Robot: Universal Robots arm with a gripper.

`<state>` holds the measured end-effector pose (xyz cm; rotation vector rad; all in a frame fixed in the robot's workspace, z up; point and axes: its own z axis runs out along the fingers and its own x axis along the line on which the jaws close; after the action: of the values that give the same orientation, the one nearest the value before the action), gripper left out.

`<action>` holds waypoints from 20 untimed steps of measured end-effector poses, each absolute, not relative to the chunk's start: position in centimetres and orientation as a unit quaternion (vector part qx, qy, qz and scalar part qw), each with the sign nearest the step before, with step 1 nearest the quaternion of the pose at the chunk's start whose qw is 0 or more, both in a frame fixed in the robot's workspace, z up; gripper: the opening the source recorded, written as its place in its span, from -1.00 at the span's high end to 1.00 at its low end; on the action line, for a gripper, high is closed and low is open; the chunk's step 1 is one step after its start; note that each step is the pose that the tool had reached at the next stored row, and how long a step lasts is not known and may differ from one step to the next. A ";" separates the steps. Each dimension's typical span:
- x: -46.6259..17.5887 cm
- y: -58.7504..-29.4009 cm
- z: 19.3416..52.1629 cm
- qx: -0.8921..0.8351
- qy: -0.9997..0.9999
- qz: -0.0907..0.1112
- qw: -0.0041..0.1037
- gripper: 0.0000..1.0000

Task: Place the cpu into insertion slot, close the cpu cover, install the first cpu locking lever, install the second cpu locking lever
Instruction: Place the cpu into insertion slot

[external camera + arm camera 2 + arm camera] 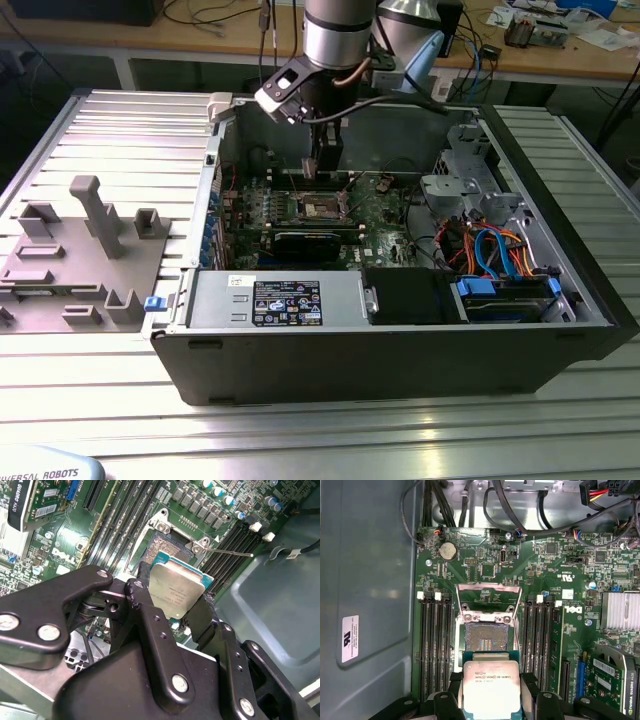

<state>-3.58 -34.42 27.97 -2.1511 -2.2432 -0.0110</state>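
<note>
Inside the open computer case, above the green motherboard, my gripper clamps the cpu by its edges (cpu cover raised), at twelve o'clock from the bare insertion slot in the exterior view.

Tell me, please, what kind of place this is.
Probably a robotics lab or workshop: an open computer case lies on a ribbed metal table, a cable-strewn bench stands behind, and the gripper holds the cpu.
</note>
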 end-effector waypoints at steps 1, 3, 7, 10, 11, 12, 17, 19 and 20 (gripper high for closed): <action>-3.6 -34.4 27.9 -0.692 -0.722 -0.003 0.017 -0.08; -3.6 -34.4 27.8 -0.692 -0.722 -0.004 0.017 -0.08; -3.6 -34.4 27.6 -0.692 -0.722 -0.004 0.017 -0.08; -3.6 -34.4 27.4 -0.692 -0.722 -0.003 0.017 -0.08; -3.6 -34.4 27.3 -0.692 -0.722 -0.003 0.017 -0.08; -3.6 -34.4 27.2 -0.692 -0.722 -0.003 0.017 -0.08; -3.5 -34.4 26.8 -0.692 -0.722 -0.004 0.017 -0.08; -3.5 -34.5 26.7 -0.692 -0.722 -0.003 0.017 -0.08; -3.5 -34.5 26.6 -0.692 -0.722 -0.003 0.017 -0.08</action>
<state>-3.53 -34.45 26.60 -2.1511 -2.2431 -0.0108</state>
